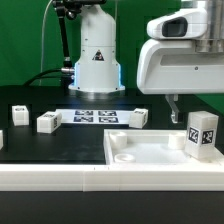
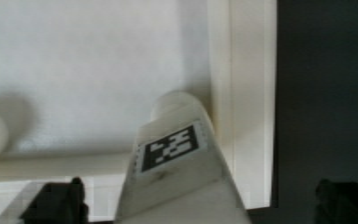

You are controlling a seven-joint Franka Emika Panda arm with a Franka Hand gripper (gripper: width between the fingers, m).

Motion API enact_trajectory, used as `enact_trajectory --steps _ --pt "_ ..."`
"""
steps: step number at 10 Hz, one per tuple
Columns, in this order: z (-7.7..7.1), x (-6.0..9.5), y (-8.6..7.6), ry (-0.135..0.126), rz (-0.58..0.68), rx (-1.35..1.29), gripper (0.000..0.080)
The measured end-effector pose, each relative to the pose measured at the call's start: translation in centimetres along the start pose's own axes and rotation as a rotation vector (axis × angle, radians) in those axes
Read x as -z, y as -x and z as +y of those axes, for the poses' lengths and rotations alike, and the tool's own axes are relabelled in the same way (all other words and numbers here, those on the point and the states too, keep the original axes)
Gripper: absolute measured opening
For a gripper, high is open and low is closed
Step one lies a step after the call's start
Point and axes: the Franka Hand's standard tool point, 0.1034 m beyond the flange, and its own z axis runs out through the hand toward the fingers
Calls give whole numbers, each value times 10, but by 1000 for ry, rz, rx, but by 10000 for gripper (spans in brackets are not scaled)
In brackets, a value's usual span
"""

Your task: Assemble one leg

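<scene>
**A:** Biggest first. The black table (image 1: 60,145) fills the lower part of the exterior view. The white panel (image 1: 150,162) lies flat at lower right of the frame with its round sockets facing up, I'd judge so that posts can go in from above.

**B:** And the arm?

**A:** The arm base (image 1: 97,60) is at upper centre. The gripper (image 2: 202,203) hangs at upper right, above the panel. In the wrist view its fingers (image 2: 59,200) are spread wide and pinch nothing.

**B:** The marker board?

**A:** The marker board (image 1: 97,117) lies flat on the table at mid frame, just behind the panel.

**B:** Where's the leg?

**A:** The leg (image 1: 203,133) stands on the panel's corner at the exterior view's right edge. I cannot tell whether it sits in a socket or just on top.

**B:** Which way does it point?

**A:** Its long axis is vertical, and one tagged face looks toward the exterior camera. The wrist camera looks down along it, with the leg between the open fingers. I read that as lined up for a grasp from above.

**B:** Any others?

**A:** Three spare legs (image 1: 47,121) lie loose on the table, two at mid left and one beside the marker board, all well apart from the gripper.
</scene>
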Motion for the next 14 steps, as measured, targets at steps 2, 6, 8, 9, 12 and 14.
enact_trajectory --steps 2,6,8,9,12,14 --pt "1 -1 -2 10 15 114 649" --pt "11 -1 -4 26 15 329 649" --pt "11 -2 -4 26 15 328 392" --pt "11 -1 -4 25 16 321 392" --pt "10 -2 -4 19 17 243 295" --pt "9 -2 -5 1 32 35 294"
